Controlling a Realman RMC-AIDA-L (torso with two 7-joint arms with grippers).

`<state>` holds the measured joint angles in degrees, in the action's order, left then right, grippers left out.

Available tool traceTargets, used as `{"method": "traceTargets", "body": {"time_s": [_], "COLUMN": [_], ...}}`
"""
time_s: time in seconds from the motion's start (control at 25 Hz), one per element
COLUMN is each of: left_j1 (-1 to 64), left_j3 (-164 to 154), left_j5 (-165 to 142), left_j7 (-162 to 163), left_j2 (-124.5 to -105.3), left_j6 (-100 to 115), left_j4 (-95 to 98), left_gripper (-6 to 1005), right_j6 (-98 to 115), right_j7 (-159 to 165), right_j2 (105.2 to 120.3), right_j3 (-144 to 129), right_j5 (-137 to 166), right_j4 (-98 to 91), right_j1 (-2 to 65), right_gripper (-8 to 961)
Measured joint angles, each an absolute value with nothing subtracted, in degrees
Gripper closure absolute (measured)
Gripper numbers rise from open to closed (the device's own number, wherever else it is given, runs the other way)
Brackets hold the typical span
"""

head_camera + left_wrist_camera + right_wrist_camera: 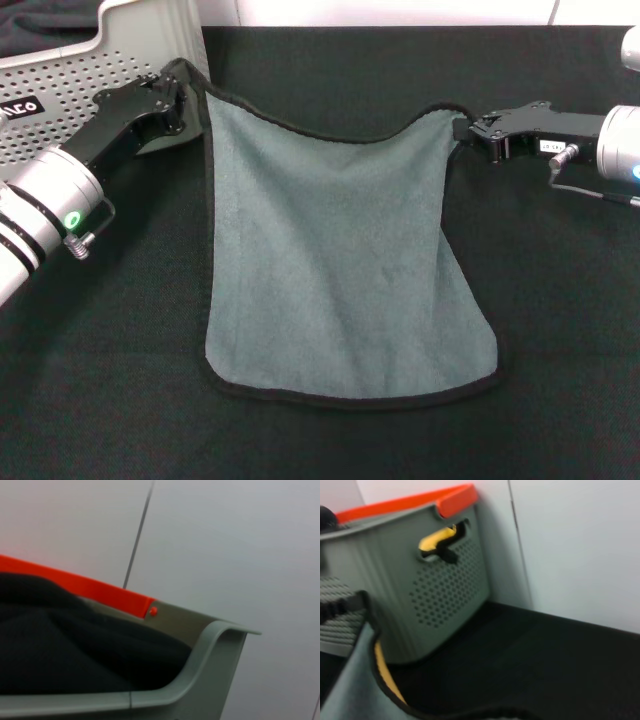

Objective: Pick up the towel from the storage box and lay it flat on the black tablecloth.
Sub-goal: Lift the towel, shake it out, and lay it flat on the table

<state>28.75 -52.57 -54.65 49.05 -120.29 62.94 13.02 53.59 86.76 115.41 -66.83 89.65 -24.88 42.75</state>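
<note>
towel (340, 260) being held over black tablecloth (560, 330) | left gripper (183, 92), right gripper (468, 132) being clamped on far corners

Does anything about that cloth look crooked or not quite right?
Yes. The towel isn't flat yet: the left gripper and right gripper each pinch a far corner, so its far edge sags between them and the sides flare unevenly over the black tablecloth.

Towel (350, 680) edge near storage box (420, 595) on black tablecloth (530, 665).
</note>
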Motion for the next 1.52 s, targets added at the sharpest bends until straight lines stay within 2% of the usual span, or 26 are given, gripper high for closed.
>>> {"method": "traceTargets", "body": {"time_s": [0.6, 0.92, 1.28, 1.52], "left_j1": [29.17, 29.0, 29.36, 29.45], "left_j3": [-52.73, -52.63, -52.94, -52.68], "left_j5": [-54.57, -53.32, -52.05, -51.24], "left_j7": [47.48, 46.85, 43.81, 43.17], "left_j2": [-120.48, -120.59, -120.59, -120.58], "left_j6": [61.42, 61.49, 61.41, 60.94], "left_j4": [12.92, 11.73, 9.81, 9.56], "left_gripper": [985, 977, 966, 959], "right_j6": [46.93, 44.23, 44.28, 43.61], "right_j7": [86.18, 86.01, 85.99, 85.92], "right_j2": [116.03, 116.03, 116.01, 116.08], "right_j3": [-67.63, -68.43, -68.04, -67.72], "right_j5": [90.44, 90.44, 89.99, 89.19], "right_j4": [-23.61, -19.17, -19.74, -24.29], "right_j1": [46.17, 50.32, 49.11, 44.84], "right_gripper": [904, 901, 899, 897]}}
